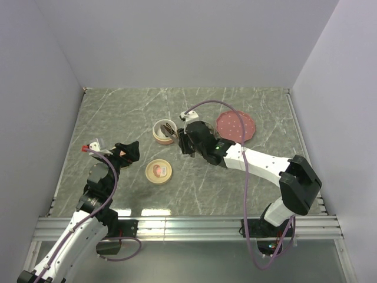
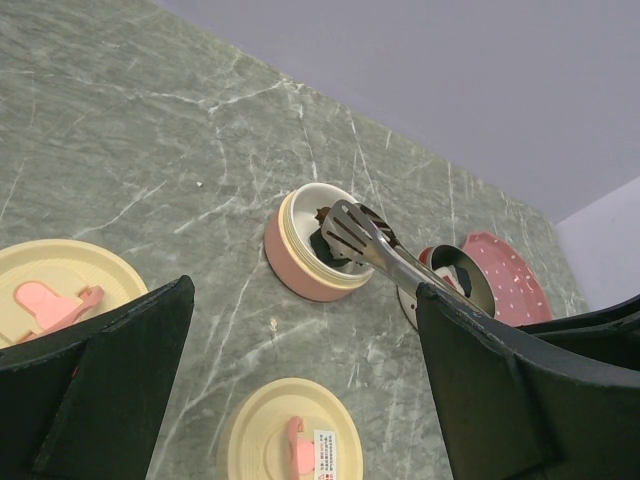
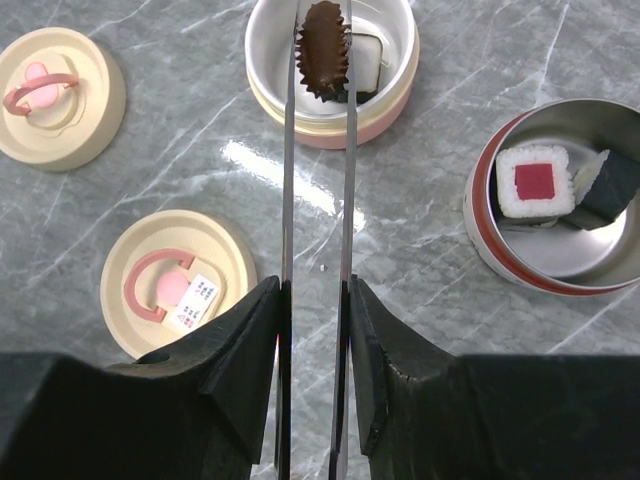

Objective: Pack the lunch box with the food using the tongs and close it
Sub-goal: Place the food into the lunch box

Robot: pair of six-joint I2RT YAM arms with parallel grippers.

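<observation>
Nearest, the left gripper (image 1: 111, 147) hangs idle with its jaws wide apart, holding nothing. Beside it, the right gripper (image 3: 315, 290) is clamped on the tongs (image 3: 290, 200), whose thin arms run forward almost parallel. Two cream lids (image 3: 180, 282) lie off on the marble table (image 3: 450, 90), left of the tongs. Farther on, a dark piece (image 3: 325, 48) sits between the tong tips, inside the rim of the pink bowl (image 3: 380, 120), next to a white piece (image 3: 368, 55) already there. To the right, the red-rimmed bowl (image 3: 480, 240) holds two more pieces (image 3: 535, 185). I judge packing to be midway, with this piece being set down. Next, the squeeze must ease so the piece drops. Then the tongs should lift clear and go for the red-centred piece. The lids come last.
</observation>
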